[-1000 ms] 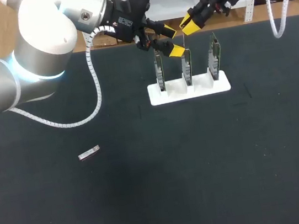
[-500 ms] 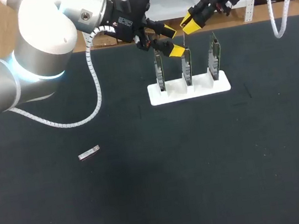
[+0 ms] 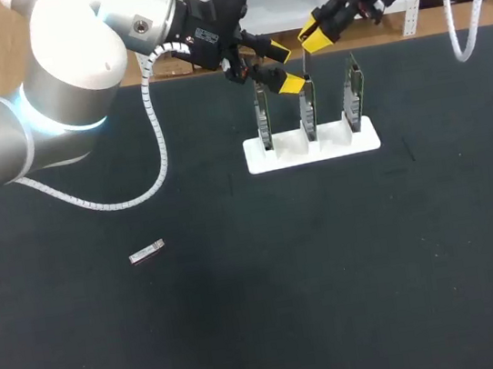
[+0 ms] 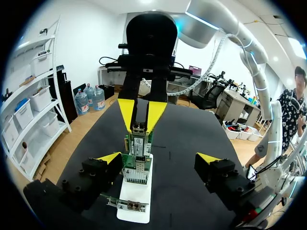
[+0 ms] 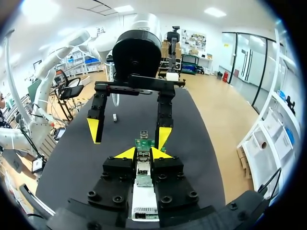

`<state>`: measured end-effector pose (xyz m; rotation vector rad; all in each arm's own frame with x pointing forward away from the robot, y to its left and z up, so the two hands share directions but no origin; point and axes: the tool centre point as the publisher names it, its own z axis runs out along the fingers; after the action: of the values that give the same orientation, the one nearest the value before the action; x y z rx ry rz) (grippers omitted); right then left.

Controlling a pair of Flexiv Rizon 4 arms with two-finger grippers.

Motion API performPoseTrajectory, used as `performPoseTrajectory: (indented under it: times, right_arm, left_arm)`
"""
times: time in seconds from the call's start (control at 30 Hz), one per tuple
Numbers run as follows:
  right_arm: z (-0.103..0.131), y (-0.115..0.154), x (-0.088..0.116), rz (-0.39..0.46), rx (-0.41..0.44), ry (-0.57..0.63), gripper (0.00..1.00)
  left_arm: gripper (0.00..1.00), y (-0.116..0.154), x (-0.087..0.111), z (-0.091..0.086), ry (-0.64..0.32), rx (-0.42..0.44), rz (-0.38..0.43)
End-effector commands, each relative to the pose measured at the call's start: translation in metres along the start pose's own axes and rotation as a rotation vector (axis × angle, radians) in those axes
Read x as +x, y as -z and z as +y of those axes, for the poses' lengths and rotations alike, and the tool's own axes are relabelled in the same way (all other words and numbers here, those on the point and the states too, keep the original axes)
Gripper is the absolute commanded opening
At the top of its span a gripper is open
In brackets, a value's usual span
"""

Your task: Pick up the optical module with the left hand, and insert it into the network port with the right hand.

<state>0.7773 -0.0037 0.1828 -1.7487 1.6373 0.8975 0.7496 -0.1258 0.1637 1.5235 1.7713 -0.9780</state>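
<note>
While another optical module (image 3: 147, 252) lies untouched on the table (image 3: 352, 280), at 8 o'clock from the card rack (image 3: 365, 142) and well apart, pickup and handover are judged complete. Left gripper (image 3: 283, 67): fingers spread, empty, above the rack. Right gripper (image 3: 316, 39): fingers closed on the optical module, at the rack's 12 o'clock. Only insertion remains.

No print is readable; a small wrist label (image 3: 204, 34) seems too blurred to make out.
</note>
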Motion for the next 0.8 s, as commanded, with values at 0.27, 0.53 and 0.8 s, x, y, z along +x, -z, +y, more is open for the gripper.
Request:
performPoseTrajectory:
  times: [0.27, 0.53, 0.8]
  right_arm:
    - [0.0105, 0.0031, 0.0007, 0.001, 0.017, 0.01, 0.0]
    - [0.0114, 0.0006, 0.0046, 0.01, 0.005, 0.012, 0.0]
    - [0.0086, -0.0028, 0.0031, 0.02, -0.015, 0.015, 0.0]
  left_arm:
    - [1.0, -0.0007, -0.0013, 0.0022, 0.002, 0.003, 0.006]
    - [1.0, -0.0007, -0.0013, 0.0022, 0.002, 0.003, 0.006]
    - [1.0, -0.0007, -0.0013, 0.0022, 0.002, 0.003, 0.006]
